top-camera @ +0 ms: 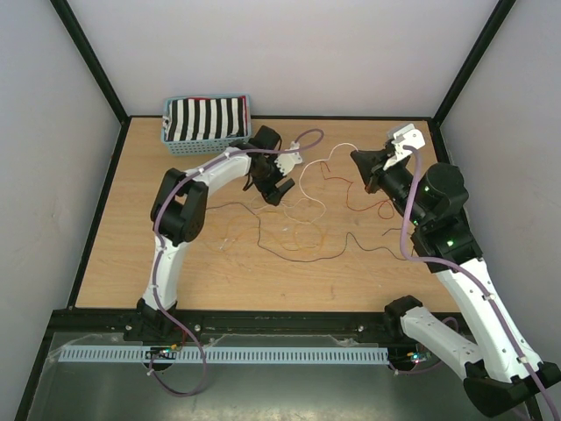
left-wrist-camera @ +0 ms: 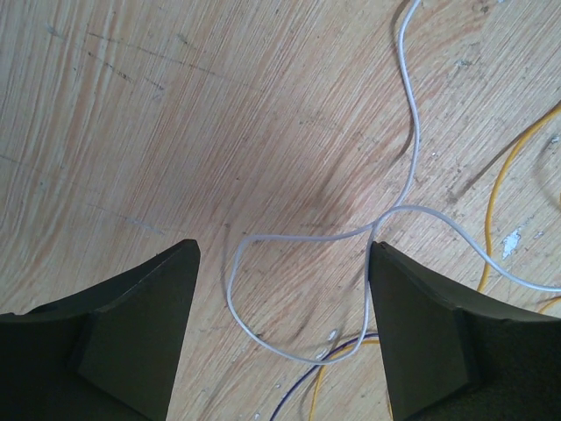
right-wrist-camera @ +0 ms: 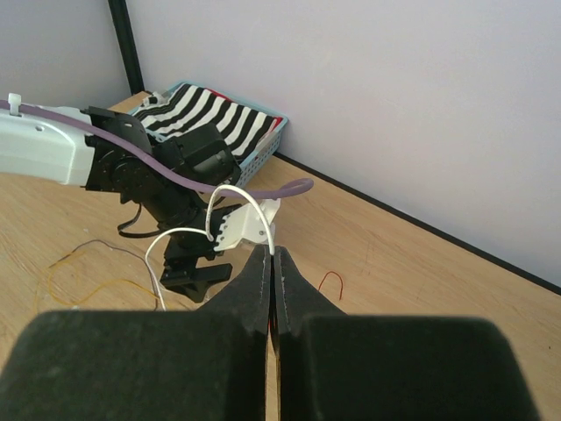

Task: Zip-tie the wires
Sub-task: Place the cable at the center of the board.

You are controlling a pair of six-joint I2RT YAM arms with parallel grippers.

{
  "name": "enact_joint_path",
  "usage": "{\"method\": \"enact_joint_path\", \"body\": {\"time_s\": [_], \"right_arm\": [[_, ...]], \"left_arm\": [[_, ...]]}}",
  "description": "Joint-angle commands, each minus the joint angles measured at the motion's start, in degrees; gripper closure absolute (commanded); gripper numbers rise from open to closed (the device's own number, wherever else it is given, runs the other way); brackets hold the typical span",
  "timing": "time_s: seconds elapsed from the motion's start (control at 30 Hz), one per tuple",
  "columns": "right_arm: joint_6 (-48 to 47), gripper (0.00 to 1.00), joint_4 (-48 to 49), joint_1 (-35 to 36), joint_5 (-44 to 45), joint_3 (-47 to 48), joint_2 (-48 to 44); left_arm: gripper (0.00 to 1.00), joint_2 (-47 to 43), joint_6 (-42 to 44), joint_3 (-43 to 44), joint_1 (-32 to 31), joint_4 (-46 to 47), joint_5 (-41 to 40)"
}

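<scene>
The wires [top-camera: 302, 230], thin strands in white, orange, red and dark colours, lie tangled on the wooden table between the two arms. My right gripper [right-wrist-camera: 273, 252] is shut on one end of a white wire [right-wrist-camera: 242, 190], which arcs up and away to the left; from above, the right gripper [top-camera: 355, 155] points left over the table. My left gripper [left-wrist-camera: 285, 250] hangs open just above the table, with a loop of white wire [left-wrist-camera: 310, 238] lying between its fingers. An orange-yellow strand [left-wrist-camera: 489, 202] and a dark one [left-wrist-camera: 298, 393] run close by. In the top view, the left gripper [top-camera: 276, 187] is at the tangle's back, near its middle.
A blue basket [top-camera: 207, 146] holding striped black-and-white cloth stands at the back left, just behind the left arm. Black frame posts and pale walls enclose the table. A lilac cable [right-wrist-camera: 175, 175] runs along the left arm.
</scene>
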Motion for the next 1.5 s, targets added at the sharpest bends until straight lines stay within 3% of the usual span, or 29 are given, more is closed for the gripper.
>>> {"method": "enact_joint_path", "body": {"time_s": [0.0, 0.3, 0.4, 0.63, 0.7, 0.9, 1.1, 1.27, 1.33, 1.47], "right_arm": [[-0.42, 1.0, 2.4, 0.35, -0.47, -0.56, -0.01], [-0.51, 1.0, 2.34, 0.37, -0.04, -0.69, 0.22], [-0.55, 1.0, 2.35, 0.33, -0.03, -0.74, 0.1], [-0.77, 1.0, 2.4, 0.31, 1.14, -0.67, 0.04], [-0.68, 1.0, 2.46, 0.37, 1.98, -0.19, 0.35], [-0.24, 1.0, 2.36, 0.38, 7.13, 1.59, 2.89], [-2.14, 1.0, 0.59, 0.33, 20.2, 5.0, 4.1], [-4.38, 1.0, -1.82, 0.37, 30.54, 7.91, 2.54], [-4.67, 1.0, -2.05, 0.37, 28.0, 8.02, 1.29], [-3.22, 1.0, -2.35, 0.33, 14.79, 6.35, -0.33]], "left_arm": [[0.21, 2.09, 2.23, 2.39, -0.48, -0.62, 1.71], [0.38, 2.83, 4.21, 1.83, -0.57, -0.66, 9.92], [0.5, 3.29, 4.67, 1.64, -0.57, -0.87, 10.77], [0.93, 3.62, 2.65, 2.26, 0.08, -0.95, 7.96], [1.0, 3.03, 0.45, 3.42, 1.05, -0.92, 6.2], [1.0, -3.26, -8.6, 5.61, 6.54, -0.75, 4.17], [1.0, -11.18, -15.68, 6.93, 10.79, -0.66, -3.84], [1.0, -18.3, -17.49, 2.59, 12.46, -0.73, -7.75], [1.0, -21.7, -19.39, -0.78, 12.53, -0.78, -9.48], [1.0, -28.39, -26.13, -8.66, 12.52, -0.76, -14.73]]}}
